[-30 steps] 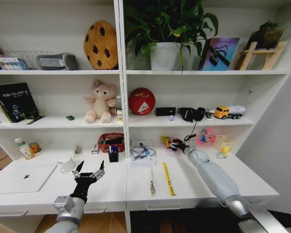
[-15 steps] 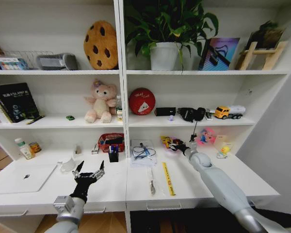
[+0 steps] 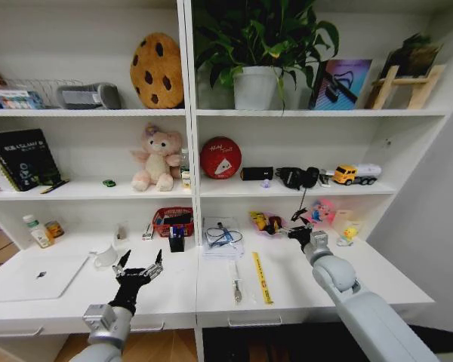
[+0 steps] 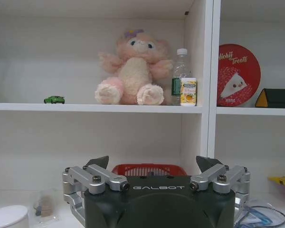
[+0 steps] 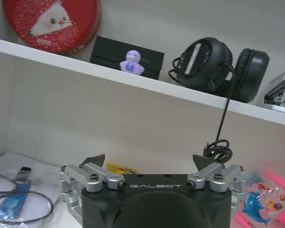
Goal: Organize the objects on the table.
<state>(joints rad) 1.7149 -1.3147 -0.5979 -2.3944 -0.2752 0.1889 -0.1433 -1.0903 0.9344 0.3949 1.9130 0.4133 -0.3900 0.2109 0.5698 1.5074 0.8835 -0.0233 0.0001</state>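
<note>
Black right pincer [image 3: 297, 228] open, empty.

You are looking at a smooth, matt white laminate surface [image 3: 174, 290] carrying a slim silver laptop [image 3: 34, 276] with a brushed-metal sheen. A flat yellow plastic ruler [image 3: 262, 277] is lying near a glossy clear plastic sleeve [image 3: 223, 236]. The left pincer [image 3: 138, 265] is showing bare machined aluminium links over a matt black plastic body; the right pincer [image 5: 149, 164] is wearing the same finish. On the shelf a fluffy pink cloth plush bear [image 4: 133, 66] is sitting beside a glossy red round tin [image 4: 238, 75].
</note>
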